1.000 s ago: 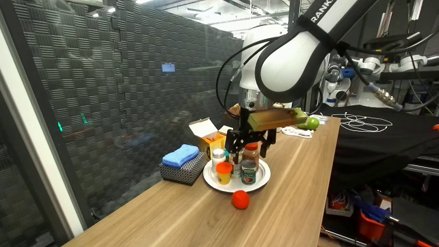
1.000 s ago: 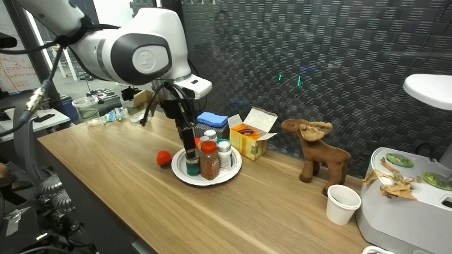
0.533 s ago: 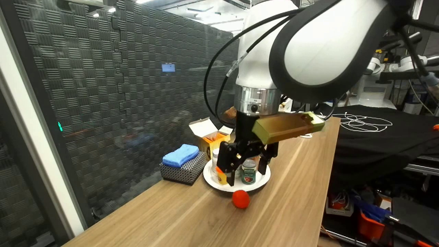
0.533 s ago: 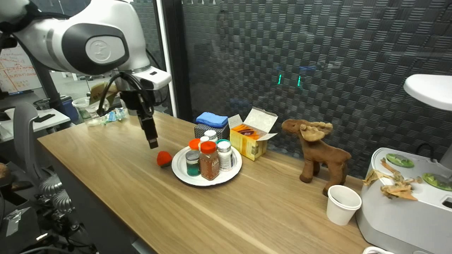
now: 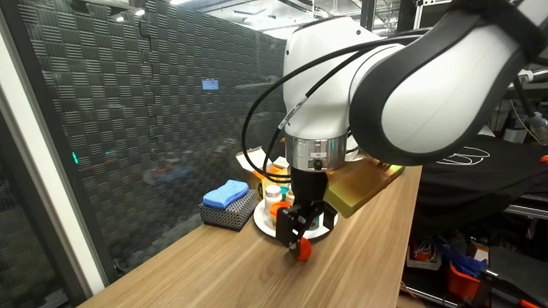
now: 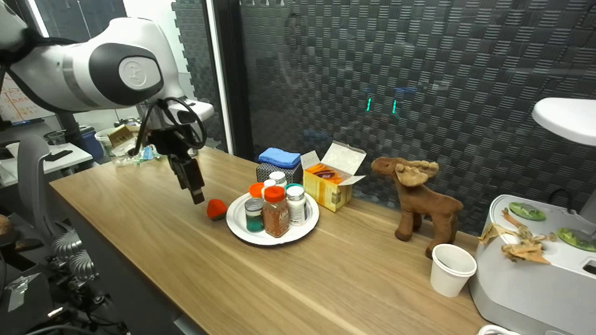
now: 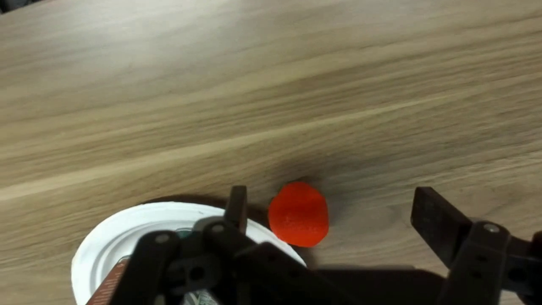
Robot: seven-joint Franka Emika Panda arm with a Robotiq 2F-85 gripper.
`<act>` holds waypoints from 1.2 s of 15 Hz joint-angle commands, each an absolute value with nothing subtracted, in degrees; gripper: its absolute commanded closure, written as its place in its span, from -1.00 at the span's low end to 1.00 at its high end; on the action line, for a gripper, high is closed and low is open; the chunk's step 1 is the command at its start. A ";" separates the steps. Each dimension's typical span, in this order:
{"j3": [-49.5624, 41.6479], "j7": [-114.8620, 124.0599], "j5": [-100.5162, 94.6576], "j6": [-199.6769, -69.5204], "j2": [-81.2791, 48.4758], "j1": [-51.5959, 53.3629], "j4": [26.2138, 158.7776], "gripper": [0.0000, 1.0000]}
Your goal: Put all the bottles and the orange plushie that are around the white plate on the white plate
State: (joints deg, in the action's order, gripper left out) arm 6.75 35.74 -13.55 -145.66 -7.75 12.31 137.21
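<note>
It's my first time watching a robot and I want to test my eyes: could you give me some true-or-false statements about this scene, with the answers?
1. The red-lidded jar is on the white plate. True.
2. The round orange-red thing rests on the wooden table, off the plate. True.
3. That round orange-red thing is gripped and lifted. False: the fingers stand wide apart, holding nothing.
4. The red-lidded jar lies on its side. False: it stands upright.
5. A yellow box stands on the table. True.
6. That box is shut. False: its top stands open, showing orange contents.
</note>
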 commanded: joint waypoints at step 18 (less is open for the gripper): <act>1.52 33.97 -15.35 -140.97 -22.41 16.02 122.48 -0.35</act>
